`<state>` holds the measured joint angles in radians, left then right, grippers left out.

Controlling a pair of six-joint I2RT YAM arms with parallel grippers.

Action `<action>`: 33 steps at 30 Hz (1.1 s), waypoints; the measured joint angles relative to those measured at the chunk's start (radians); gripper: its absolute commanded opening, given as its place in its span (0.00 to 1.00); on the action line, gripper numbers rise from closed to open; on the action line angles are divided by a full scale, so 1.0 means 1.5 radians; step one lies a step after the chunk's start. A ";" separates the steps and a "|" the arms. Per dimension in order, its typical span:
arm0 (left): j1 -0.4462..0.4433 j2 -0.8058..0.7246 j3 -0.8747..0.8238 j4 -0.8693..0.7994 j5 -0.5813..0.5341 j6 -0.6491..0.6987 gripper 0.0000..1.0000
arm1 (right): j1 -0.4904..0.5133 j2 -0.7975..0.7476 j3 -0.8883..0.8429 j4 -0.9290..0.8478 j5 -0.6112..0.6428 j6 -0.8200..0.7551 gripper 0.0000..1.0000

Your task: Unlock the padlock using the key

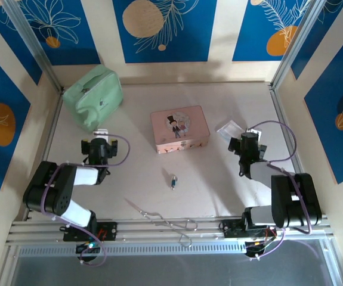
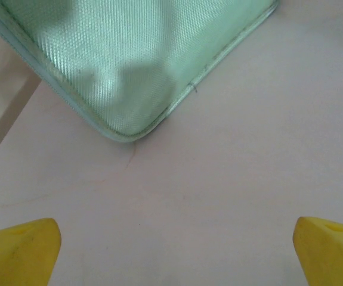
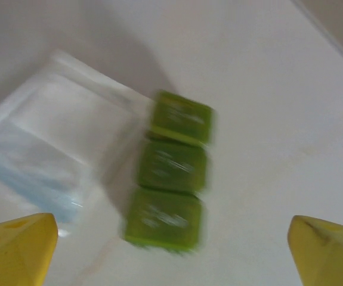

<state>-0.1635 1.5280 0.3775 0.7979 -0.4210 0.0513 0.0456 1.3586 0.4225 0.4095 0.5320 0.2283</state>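
Between the left gripper's spread, empty jaws lies bare desk, with a pouch's corner just beyond, toward the far-left corner. Right gripper, equally spread and empty, hangs over blocks and a bag by the right edge. Padlock sits mid-desk, well apart from both. Being tiny, it could skid away under a coarse pinch.

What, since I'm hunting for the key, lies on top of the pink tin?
Nothing lies on the pink tin; its lid carries just a printed cartoon couple. The lid is shut, so whatever is inside cannot be seen.
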 measured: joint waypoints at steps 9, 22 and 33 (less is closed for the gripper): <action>0.028 0.025 -0.003 0.087 0.086 -0.006 1.00 | -0.018 0.118 -0.017 0.227 -0.187 -0.048 0.99; 0.029 0.025 -0.003 0.103 0.106 -0.011 1.00 | -0.018 0.117 -0.016 0.260 -0.218 -0.059 0.99; 0.029 0.025 -0.003 0.103 0.109 -0.011 1.00 | -0.026 0.117 -0.015 0.258 -0.238 -0.061 0.99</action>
